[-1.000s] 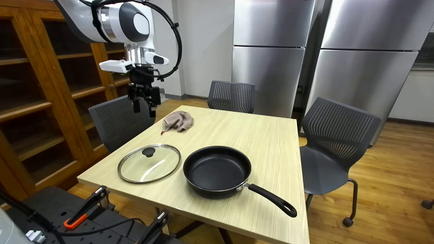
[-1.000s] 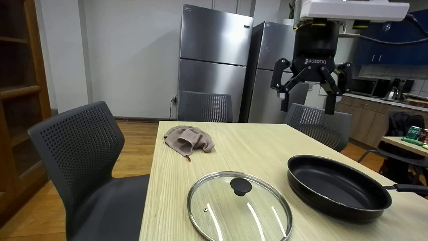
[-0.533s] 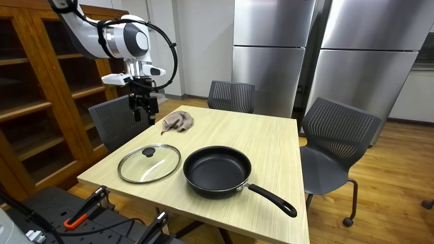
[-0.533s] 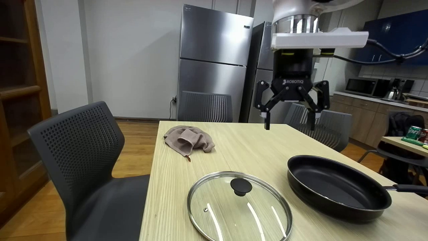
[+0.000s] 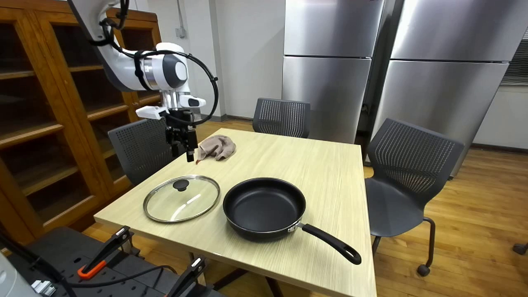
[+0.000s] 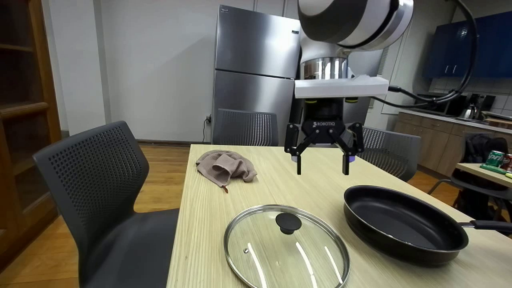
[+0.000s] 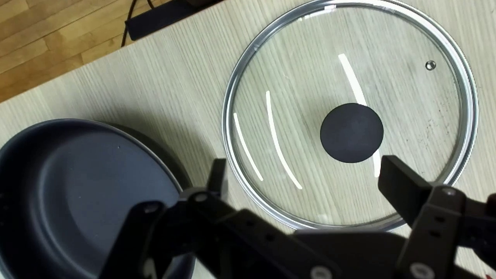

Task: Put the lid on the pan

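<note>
Fingers (image 6: 346,165) stand wide apart and released, pointing down in the air above the level of the desk (image 5: 317,165). Lower than they are, and well apart from them, the lid (image 5: 181,202) lies flat on the desk, knob (image 7: 352,133) up. In the wrist view the knob shows beyond their tips and between them from side to side, nearer the finger at that view's right. That finger crosses part of the lid in sight; its partner's tip shows just outside the rim (image 7: 228,120). The pan (image 5: 264,208) sits just beside the lid, a narrow strip of desk between them, its handle (image 5: 329,240) pointing away from the lid. In both exterior views a crumpled cloth (image 6: 227,168) lies by a corner of the desk, and chairs (image 5: 281,117) stand round about.
</note>
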Tool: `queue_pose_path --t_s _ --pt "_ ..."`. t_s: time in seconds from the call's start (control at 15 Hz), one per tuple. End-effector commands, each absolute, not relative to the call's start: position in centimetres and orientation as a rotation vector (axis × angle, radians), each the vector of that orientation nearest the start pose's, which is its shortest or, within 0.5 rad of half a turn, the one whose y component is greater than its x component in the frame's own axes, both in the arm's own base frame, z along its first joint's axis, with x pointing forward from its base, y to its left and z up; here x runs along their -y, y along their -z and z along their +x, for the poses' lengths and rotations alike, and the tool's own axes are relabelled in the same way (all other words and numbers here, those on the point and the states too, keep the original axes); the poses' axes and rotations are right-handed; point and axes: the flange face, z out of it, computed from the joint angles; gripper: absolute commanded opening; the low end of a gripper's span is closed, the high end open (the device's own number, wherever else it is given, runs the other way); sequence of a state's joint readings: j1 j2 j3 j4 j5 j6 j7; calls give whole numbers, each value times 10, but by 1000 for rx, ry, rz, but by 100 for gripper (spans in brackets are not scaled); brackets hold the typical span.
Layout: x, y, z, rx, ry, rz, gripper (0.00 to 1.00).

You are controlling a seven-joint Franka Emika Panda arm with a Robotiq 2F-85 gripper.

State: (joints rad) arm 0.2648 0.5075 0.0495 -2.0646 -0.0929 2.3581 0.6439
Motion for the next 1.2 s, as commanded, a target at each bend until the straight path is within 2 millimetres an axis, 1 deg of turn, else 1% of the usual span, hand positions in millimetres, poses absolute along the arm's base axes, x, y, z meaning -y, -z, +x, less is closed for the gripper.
queue_pose_path --t_s 0.0,0.13,0.27,0.33,0.4,0.53,0.73,0.87,1.13 --pt "-186 -145 555 -430 -304 -3241 100" --pt "-190 -133 560 -421 -320 -3250 100" --pt "-192 -126 560 -405 -405 -3264 100" --pt "-187 -128 552 -405 -345 -3247 100" --pt "-188 -123 552 -403 -356 -3249 100" --pt "-187 -121 552 -405 -358 -3250 100" --pt "-185 -121 552 -408 -357 -3251 100" --pt "-187 -116 557 -423 -332 -3260 100" --pt "-195 -105 561 -337 -313 -3262 100"
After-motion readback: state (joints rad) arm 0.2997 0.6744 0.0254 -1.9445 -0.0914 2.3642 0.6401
